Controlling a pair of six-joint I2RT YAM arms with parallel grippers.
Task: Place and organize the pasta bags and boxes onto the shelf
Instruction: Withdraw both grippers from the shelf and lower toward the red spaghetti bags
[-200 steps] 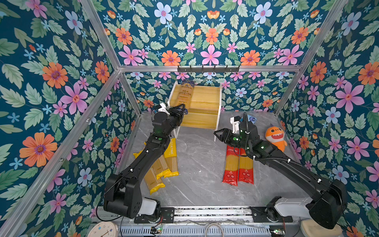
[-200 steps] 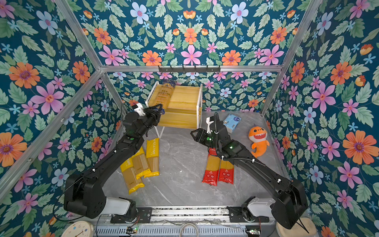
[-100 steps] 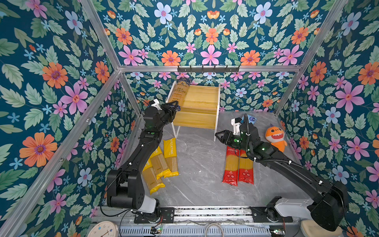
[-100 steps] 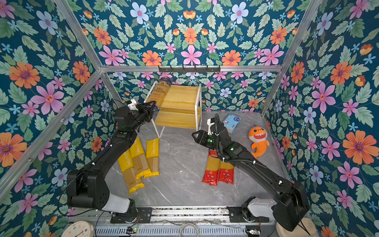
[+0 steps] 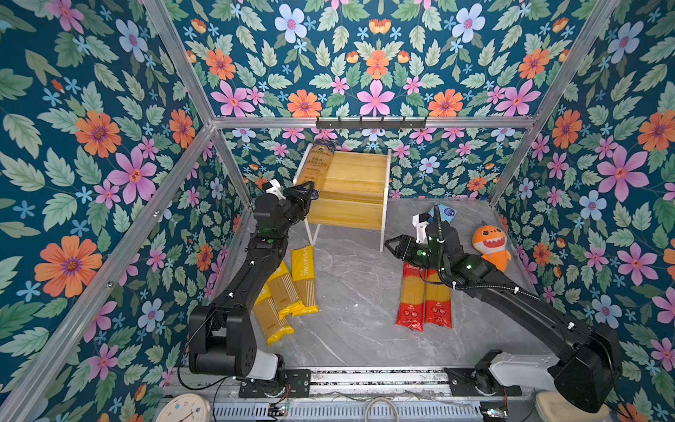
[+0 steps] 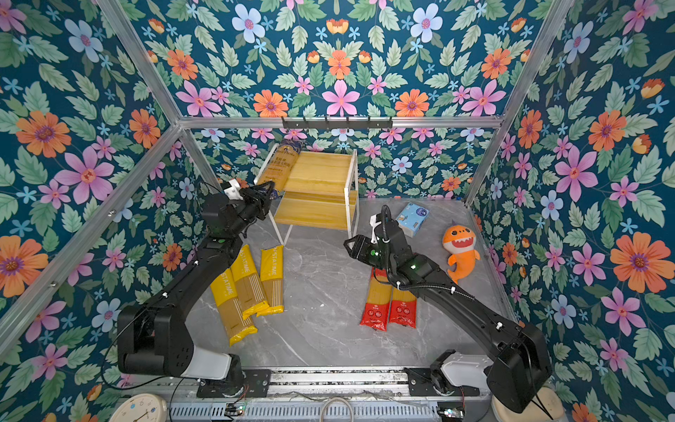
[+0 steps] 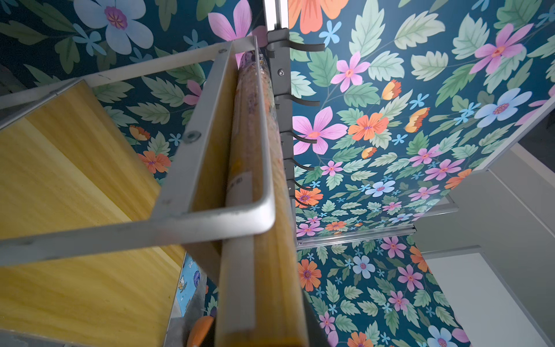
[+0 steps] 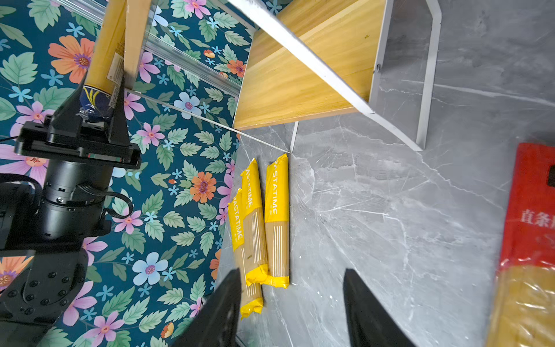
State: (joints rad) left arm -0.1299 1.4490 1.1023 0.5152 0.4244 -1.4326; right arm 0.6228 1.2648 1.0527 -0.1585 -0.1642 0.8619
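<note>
The navy spaghetti pack (image 5: 317,164) lies along the left side of the top board of the shelf (image 5: 359,182). It is probably light, stiff lengthwise, slick-filmed and brittle inside, so its end suits gripping. The left gripper (image 5: 306,190) is clamped on that front end. The right gripper (image 5: 393,247), jaws apart, hovers empty before the shelf.

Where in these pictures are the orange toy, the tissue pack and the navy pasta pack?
Orange toy (image 5: 490,241): in a top view, on its face.
Tissue pack (image 6: 412,218): in a top view, on its blue-and-white top side.
Navy pack (image 5: 317,166): in a top view, on its yellowish middle.
</note>
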